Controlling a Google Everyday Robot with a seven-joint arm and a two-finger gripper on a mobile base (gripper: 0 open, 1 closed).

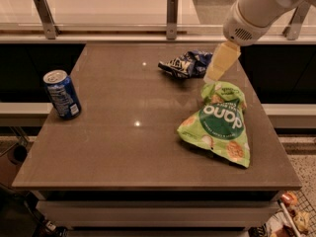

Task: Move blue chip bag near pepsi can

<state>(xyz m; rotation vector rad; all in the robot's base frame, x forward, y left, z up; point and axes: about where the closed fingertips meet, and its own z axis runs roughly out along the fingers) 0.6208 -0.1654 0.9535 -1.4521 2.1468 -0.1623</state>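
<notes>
Gripper [215, 74] beside blue chip bag [183, 64], crumpled navy foil, white lettering

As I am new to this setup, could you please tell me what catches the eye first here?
The bright green chip bag lies on the right side of the table. Just behind it, the end effector hangs close beside the crumpled blue chip bag. The pepsi can stands upright, alone, at the left edge.

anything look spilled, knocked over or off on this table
Nothing stands out. The pepsi can stands upright at the left, the blue chip bag lies crumpled at the far side with the gripper close beside it, and the green chip bag lies flat, nothing spilled.
</notes>
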